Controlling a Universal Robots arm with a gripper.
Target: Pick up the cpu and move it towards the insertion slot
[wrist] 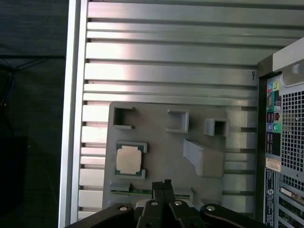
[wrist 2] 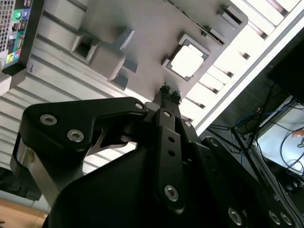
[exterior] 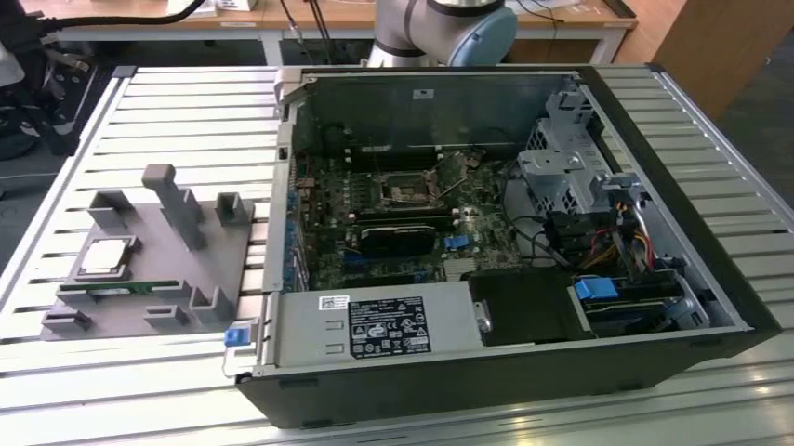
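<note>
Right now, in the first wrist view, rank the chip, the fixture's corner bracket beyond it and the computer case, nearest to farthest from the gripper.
1. The chip, seated in the grey fixture just ahead of the gripper.
2. The corner bracket, beyond the chip at the fixture's far corner.
3. The computer case, off the fixture to one side.

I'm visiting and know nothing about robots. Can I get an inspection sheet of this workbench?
Surface: slatted metal table, holding a grey plastic fixture and an open computer case.
Job's things: cpu lying in the fixture, not gripped; insertion slot on the motherboard inside the case.
Clutter: green memory stick in the fixture.
Grippers: claw shut, empty, over the fixture near the cpu.
Cables: coloured wires inside the case; black cables behind the table.
Surroundings: wooden desk behind the table.
</note>
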